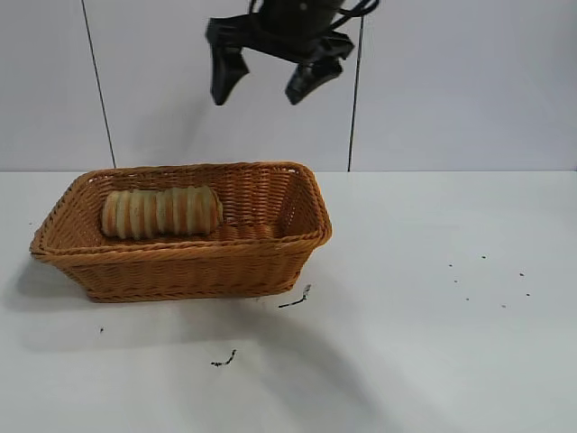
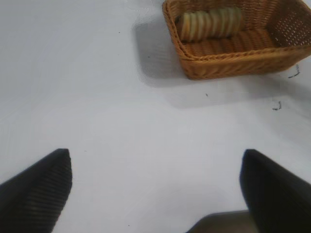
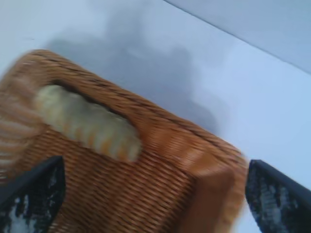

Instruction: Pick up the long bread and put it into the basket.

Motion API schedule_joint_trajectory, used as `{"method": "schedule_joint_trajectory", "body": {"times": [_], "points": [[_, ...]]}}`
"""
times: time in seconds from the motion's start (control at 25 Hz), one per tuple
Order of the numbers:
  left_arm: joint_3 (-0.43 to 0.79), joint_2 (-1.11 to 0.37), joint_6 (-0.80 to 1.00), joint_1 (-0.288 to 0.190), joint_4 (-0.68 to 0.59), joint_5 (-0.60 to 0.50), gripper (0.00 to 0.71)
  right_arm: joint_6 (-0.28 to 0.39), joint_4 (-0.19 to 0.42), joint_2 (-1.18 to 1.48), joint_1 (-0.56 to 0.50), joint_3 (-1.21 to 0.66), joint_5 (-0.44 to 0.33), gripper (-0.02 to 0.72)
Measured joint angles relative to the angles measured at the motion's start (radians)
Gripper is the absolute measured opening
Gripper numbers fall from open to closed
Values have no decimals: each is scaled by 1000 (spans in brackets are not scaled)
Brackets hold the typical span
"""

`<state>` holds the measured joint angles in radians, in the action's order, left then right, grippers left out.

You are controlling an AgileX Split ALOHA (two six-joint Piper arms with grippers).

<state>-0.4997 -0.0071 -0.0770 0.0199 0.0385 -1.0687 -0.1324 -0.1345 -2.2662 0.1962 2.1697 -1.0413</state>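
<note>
The long bread [image 1: 162,212] lies flat inside the basket [image 1: 180,257], against its far wall toward the left end. My right gripper [image 1: 259,95] hangs well above the basket, open, with nothing between its fingers. In the right wrist view the same open gripper [image 3: 154,165] looks down on the basket's [image 3: 160,189] woven floor, with the bread [image 3: 87,124] off to one side. My left gripper [image 2: 155,160] is open and empty over bare table, far from the basket [image 2: 233,63] and the bread [image 2: 209,24]. It does not show in the exterior view.
The basket stands on a white table [image 1: 433,343]. Small dark scraps [image 1: 295,299] lie by the basket's front right corner, another scrap [image 1: 224,361] nearer the front, and tiny specks [image 1: 487,280] at the right. A pale wall stands behind.
</note>
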Motion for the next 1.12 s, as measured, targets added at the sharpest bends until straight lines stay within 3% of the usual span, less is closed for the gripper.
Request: {"method": "schedule_joint_trajectory", "body": {"times": [0.4, 0.56, 0.88, 1.12], "points": [[0, 0, 0, 0, 0, 0, 692, 16, 21, 0, -220, 0, -107, 689], [0, 0, 0, 0, 0, 0, 692, 16, 17, 0, -227, 0, -169, 689], [0, 0, 0, 0, 0, 0, 692, 16, 8, 93, -227, -15, -173, 689], [0, 0, 0, 0, 0, 0, 692, 3, 14, 316, -227, -259, -172, 689]]}}
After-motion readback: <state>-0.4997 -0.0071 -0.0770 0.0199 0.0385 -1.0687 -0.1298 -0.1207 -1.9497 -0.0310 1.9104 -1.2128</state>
